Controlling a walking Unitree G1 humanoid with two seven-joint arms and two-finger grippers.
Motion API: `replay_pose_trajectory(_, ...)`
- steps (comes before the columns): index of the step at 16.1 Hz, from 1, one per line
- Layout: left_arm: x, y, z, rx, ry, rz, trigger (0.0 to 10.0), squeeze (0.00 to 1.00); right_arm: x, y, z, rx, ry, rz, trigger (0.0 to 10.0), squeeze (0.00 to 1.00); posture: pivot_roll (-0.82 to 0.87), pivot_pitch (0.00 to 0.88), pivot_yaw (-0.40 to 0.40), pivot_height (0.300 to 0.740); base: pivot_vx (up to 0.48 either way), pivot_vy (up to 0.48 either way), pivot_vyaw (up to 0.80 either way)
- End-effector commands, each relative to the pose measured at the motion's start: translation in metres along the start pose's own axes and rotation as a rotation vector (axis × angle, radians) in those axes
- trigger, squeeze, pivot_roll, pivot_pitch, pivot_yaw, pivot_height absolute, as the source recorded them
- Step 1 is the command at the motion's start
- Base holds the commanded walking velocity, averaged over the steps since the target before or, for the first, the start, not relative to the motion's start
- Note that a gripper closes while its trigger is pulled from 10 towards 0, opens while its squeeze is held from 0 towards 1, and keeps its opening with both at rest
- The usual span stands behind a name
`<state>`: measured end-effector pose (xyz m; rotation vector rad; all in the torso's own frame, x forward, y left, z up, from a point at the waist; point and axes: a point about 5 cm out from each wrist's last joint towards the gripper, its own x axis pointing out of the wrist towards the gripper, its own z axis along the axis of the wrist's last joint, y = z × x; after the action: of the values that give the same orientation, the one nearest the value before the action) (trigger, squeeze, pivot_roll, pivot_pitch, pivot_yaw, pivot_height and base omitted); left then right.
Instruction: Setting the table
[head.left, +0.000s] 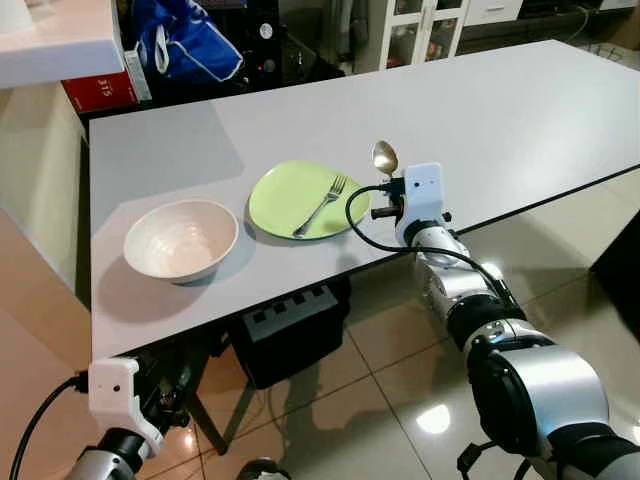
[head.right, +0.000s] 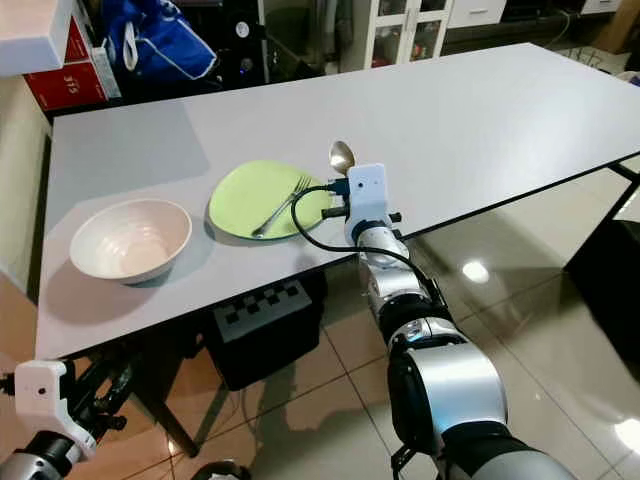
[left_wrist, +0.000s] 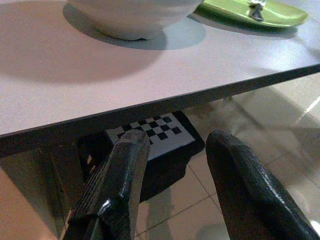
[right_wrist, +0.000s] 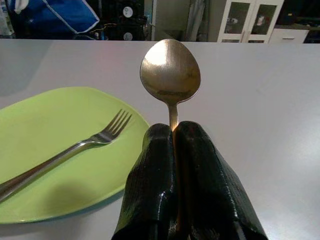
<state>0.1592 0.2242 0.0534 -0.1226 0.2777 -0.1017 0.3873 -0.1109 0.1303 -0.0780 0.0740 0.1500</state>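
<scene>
A green plate lies on the white table near its front edge, with a silver fork resting across it. Left of the plate stands a white bowl. My right gripper hovers just right of the plate, shut on a golden spoon whose bowl sticks out past the fingertips. My left gripper hangs open below the table's front edge, under the white bowl.
A black box with a chequered top sits on the tiled floor under the table. A blue bag and a red box stand beyond the table's far left. White cabinets line the back.
</scene>
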Motion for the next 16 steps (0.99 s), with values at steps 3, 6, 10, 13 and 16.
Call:
replay_pose_trajectory(3,0.014,-0.004,0.008,0.020,-0.047,0.020,10.0,0.00,0.002,-0.007,0.008,-0.012,-0.028,-0.005,10.0,0.00,0.23,0.000,0.012,0.740,0.000,0.000,0.00)
replay_pose_trajectory(6,0.002,-0.002,0.004,0.018,-0.083,0.031,10.0,0.00,0.002,-0.009,0.008,-0.001,-0.029,-0.005,10.0,0.00,0.23,0.000,0.010,0.740,0.000,0.000,0.00)
replay_pose_trajectory(10,0.006,-0.006,0.003,0.033,-0.124,0.034,10.0,0.00,0.004,-0.012,0.014,-0.016,-0.041,-0.008,10.0,0.00,0.19,0.000,0.026,0.740,0.000,0.000,0.00)
replay_pose_trajectory(13,0.019,-0.014,0.002,0.053,-0.122,-0.053,10.0,0.00,0.007,-0.016,0.026,-0.034,-0.074,-0.040,10.0,0.00,0.09,0.000,0.094,0.740,0.000,0.000,0.00)
replay_pose_trajectory(16,0.074,-0.012,0.018,0.054,-0.127,-0.097,10.0,0.00,0.006,-0.014,0.026,-0.037,-0.080,-0.036,10.0,0.00,0.05,0.000,0.082,0.740,0.000,0.000,0.00)
